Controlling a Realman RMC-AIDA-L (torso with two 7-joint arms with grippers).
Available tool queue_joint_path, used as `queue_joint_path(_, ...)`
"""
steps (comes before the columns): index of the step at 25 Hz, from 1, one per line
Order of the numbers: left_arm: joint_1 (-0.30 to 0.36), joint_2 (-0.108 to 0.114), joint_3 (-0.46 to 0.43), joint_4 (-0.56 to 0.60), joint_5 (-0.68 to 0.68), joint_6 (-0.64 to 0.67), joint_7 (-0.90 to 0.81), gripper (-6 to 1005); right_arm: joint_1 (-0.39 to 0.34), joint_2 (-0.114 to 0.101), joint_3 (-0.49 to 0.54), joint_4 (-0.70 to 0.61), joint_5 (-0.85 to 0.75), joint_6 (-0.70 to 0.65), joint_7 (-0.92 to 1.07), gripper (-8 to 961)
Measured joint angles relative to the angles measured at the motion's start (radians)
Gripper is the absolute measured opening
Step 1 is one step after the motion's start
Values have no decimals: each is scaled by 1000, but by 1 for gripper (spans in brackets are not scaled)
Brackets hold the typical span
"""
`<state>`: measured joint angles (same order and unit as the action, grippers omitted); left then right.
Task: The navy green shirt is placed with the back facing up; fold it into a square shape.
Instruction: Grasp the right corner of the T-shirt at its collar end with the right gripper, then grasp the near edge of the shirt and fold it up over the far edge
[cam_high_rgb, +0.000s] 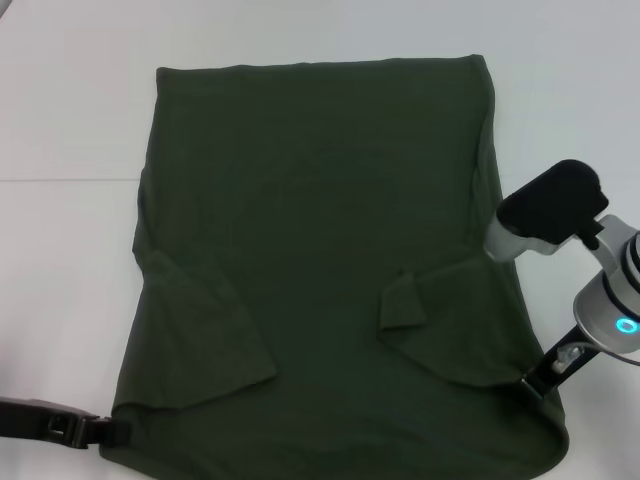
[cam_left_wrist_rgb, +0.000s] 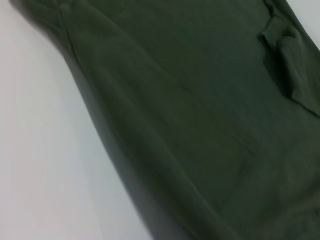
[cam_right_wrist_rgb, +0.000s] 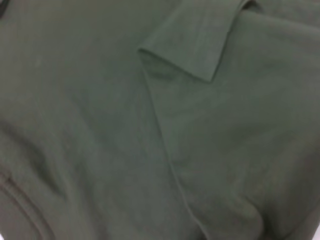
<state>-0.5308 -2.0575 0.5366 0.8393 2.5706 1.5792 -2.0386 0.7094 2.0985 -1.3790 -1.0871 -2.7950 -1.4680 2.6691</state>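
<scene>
Olive navy green shirt (cam_high_rgb: 320, 250) lies flat, both sleeves folded inward, on white table (cam_high_rgb: 60, 120)

This looks like a robot test bench in a lab, not a home. The work surface is a bare white table (cam_high_rgb: 60, 120), plain and unmarked apart from a faint seam line running across it. The only thing laid out on it is the navy green shirt (cam_high_rgb: 320, 260), spread flat. Two robot arms reach in from the near corners. No household furnishings show anywhere in the views.
</scene>
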Motion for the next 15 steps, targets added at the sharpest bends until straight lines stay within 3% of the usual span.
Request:
queue_joint_path(8, 1, -1, 0, 0, -2, 3, 0, 21, -1, 0, -7, -4, 4, -6, 3, 241)
queue_joint_path(15, 2, -1, 0, 0, -3, 6, 0, 22, -28, 0, 2, -45, 15, -14, 3, 70)
